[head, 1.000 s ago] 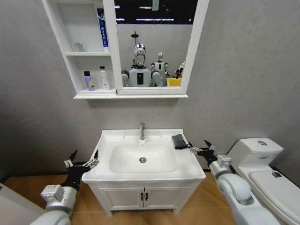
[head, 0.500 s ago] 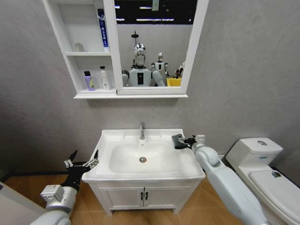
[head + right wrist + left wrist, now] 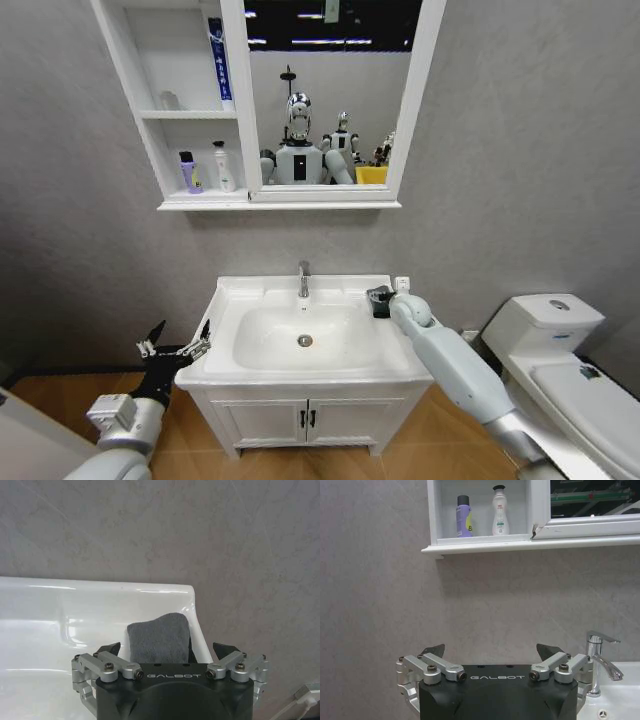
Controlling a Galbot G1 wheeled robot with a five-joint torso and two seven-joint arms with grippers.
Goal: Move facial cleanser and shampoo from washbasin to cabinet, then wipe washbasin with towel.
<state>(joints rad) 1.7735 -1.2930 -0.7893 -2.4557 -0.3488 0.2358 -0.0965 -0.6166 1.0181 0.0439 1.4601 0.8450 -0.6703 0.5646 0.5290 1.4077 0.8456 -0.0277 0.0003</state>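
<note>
Head view: the right gripper reaches over the washbasin to the dark towel at its back right corner; two bottles stand on the cabinet shelf; the left gripper idles off the basin's left edge. Left wrist view: its jaws stand wide, holding nothing, facing the grey wall. Right wrist view: jaws spread wide around the towel, not yet closed; since the cloth lies near the rim, a shallow pinch could push it off the edge.
</note>
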